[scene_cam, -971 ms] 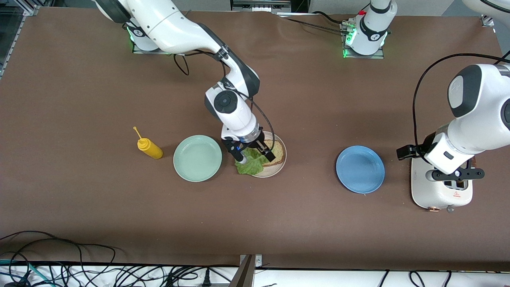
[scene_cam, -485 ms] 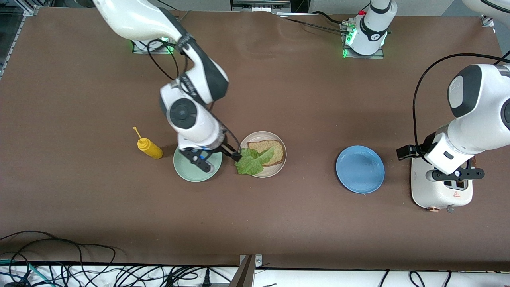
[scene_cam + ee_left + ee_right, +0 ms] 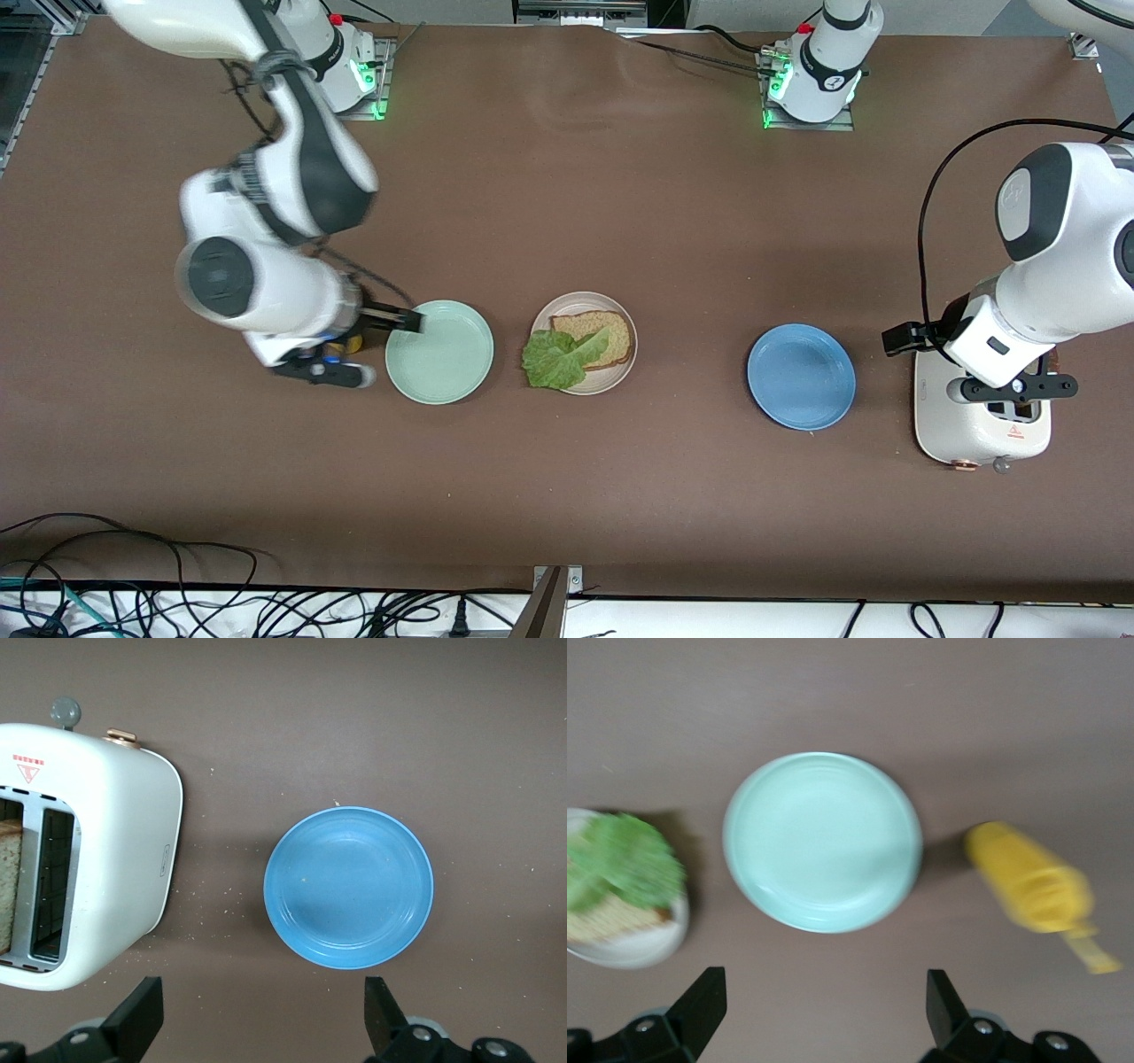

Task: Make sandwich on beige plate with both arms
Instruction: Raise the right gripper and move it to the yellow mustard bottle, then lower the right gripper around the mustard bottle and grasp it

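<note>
The beige plate (image 3: pixel 613 379) holds one brown bread slice (image 3: pixel 604 337). A ruffled green lettuce leaf (image 3: pixel 551 360) lies partly on the slice and hangs over the plate's rim toward the mint-green plate. My right gripper (image 3: pixel 388 350) is open and empty, up in the air over the yellow bottle and the mint-green plate's edge. In the right wrist view it (image 3: pixel 826 983) faces that plate, with the lettuce (image 3: pixel 625 859) at the side. My left gripper (image 3: pixel 1013 399) hangs open and empty over the toaster; it (image 3: pixel 261 992) waits. A second bread slice (image 3: pixel 7 886) stands in a toaster slot.
The mint-green plate (image 3: pixel 439 352) lies beside the beige plate, toward the right arm's end. A yellow squeeze bottle (image 3: pixel 1032 889) lies next to it, mostly hidden under my right arm in the front view. A blue plate (image 3: pixel 801 376) and a white toaster (image 3: pixel 982 434) lie toward the left arm's end.
My right gripper let go of the lettuce on the bread and swung away from the beige plate, past the mint-green plate, to over the yellow bottle. The left arm has not moved.
</note>
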